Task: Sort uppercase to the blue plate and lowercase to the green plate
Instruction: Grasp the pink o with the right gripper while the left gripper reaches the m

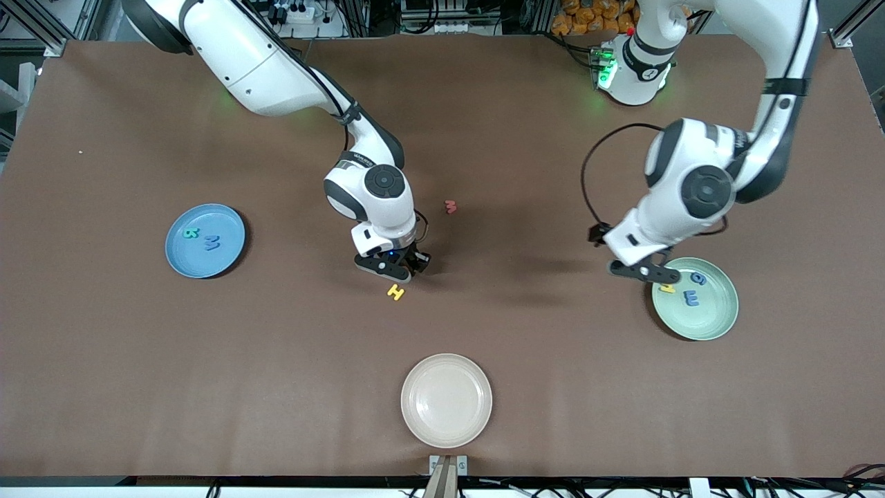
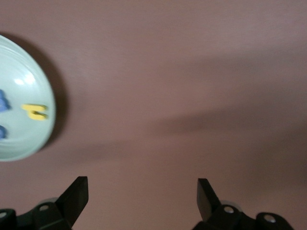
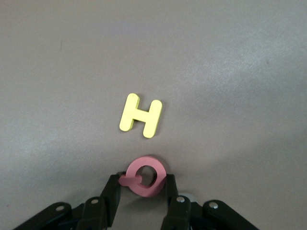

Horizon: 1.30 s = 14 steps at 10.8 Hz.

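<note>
Right claw (image 3: 142, 184) down at mid-surface, fingers pinched on the red Q (image 3: 145, 175), its lower half visible between the pads; in the front view the Q lost entirely under the claw. Just past the fingertips, flat and apart from them, the yellow H (image 3: 140, 114). Farther off toward the arm bases, a small red w/m (image 1: 451, 206), alone on the brown surface (image 1: 276, 360). Well away at the right arm's end, the blue plate (image 1: 181, 259) holding teal R (image 1: 191, 233) and blue M (image 1: 211, 242).

Left claw (image 2: 143, 191) spread wide and empty, hovering at the green plate's (image 1: 719, 321) rim. On that plate: small yellow hooked letter (image 1: 667, 288) partly covered, blue g (image 1: 698, 278), blue e-like letter (image 1: 691, 298); plate cut off in the left wrist view. Beige plate (image 1: 446, 422) nearest the camera.
</note>
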Tool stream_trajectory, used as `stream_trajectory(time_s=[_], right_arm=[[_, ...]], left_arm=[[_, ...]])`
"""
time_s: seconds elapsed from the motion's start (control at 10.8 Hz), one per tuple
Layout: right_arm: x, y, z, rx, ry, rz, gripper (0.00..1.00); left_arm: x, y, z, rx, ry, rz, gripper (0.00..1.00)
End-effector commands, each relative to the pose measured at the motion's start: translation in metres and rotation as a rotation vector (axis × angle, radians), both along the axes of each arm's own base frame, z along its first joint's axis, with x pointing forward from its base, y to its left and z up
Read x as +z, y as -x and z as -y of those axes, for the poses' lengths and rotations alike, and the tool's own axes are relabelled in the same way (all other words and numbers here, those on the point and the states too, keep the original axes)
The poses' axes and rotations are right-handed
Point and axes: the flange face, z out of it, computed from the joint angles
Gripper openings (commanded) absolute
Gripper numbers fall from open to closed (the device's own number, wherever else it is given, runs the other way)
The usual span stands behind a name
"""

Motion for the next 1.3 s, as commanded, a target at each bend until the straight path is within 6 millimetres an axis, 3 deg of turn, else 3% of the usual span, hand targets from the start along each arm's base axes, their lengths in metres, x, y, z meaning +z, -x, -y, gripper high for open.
stream_trajectory(time_s=[0.0,0.28,0.74,0.93,1.2], right_arm=[[0.006,-0.012,0.005,0.004,0.018,0.029,0.41],[0.020,-0.013,0.011,0.016,0.075,0.006,0.41],[0.054,-0.029,0.042,0.132,0.117,-0.070,0.44],[0.071,-0.043,0.072,0.203,0.099,-0.146,0.43],[0.091,-0.068,0.137,0.346,0.117,-0.228,0.43]], left_arm=[[0.009,0.014,0.025,0.078,0.004,-0.010,1.00],[0.010,0.029,0.058,0.125,0.011,-0.020,1.00],[0.012,0.052,0.105,0.223,0.038,-0.044,1.00],[0.010,0.063,0.128,0.254,0.056,-0.046,1.00],[0.008,0.088,0.172,0.261,0.068,-0.023,1.00]])
